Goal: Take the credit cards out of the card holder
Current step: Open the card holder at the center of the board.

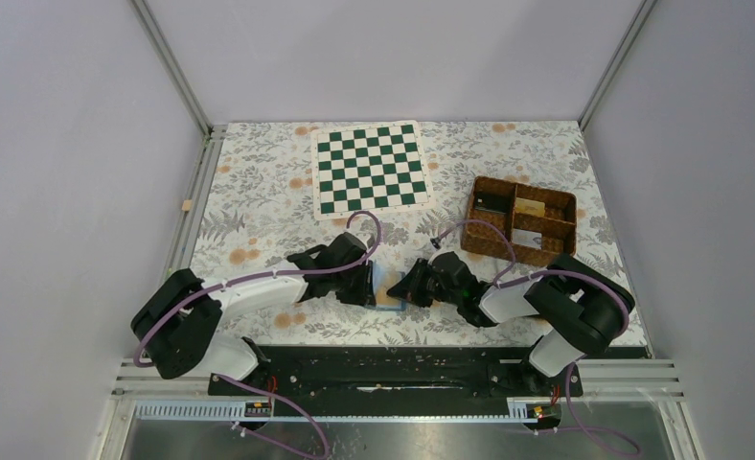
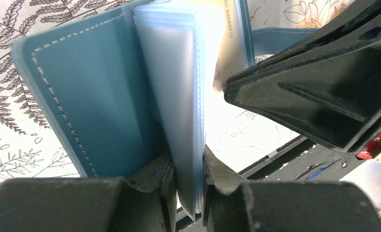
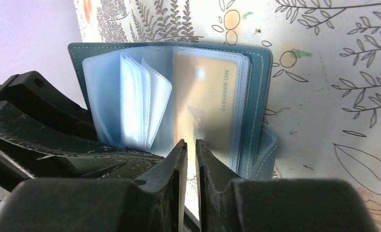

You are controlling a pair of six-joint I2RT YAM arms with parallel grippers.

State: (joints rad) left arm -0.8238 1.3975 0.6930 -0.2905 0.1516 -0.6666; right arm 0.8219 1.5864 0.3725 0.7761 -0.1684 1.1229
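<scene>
Credit card (image 3: pixel 203 101), thin tan-gold plastic with a printed number, tucked in the right-hand clear pocket of the small blue stitched two-leaf card holder (image 3: pixel 256 96). Clamped tight by the left fingers (image 2: pixel 225 186): the fanned bundle of clear plastic sleeves (image 2: pixel 179 96) near the holder's spine. Nearly closed, only a slit between them, the right fingers (image 3: pixel 171 169), tips at the card's lower edge; cannot tell whether pinching it. Open between both arms, at the front middle of the floral-patterned desk (image 1: pixel 259 201). Farther back, a green-and-white chequered board (image 1: pixel 371 168); off to the right, a brown wicker basket (image 1: pixel 522 218) with compartments.
</scene>
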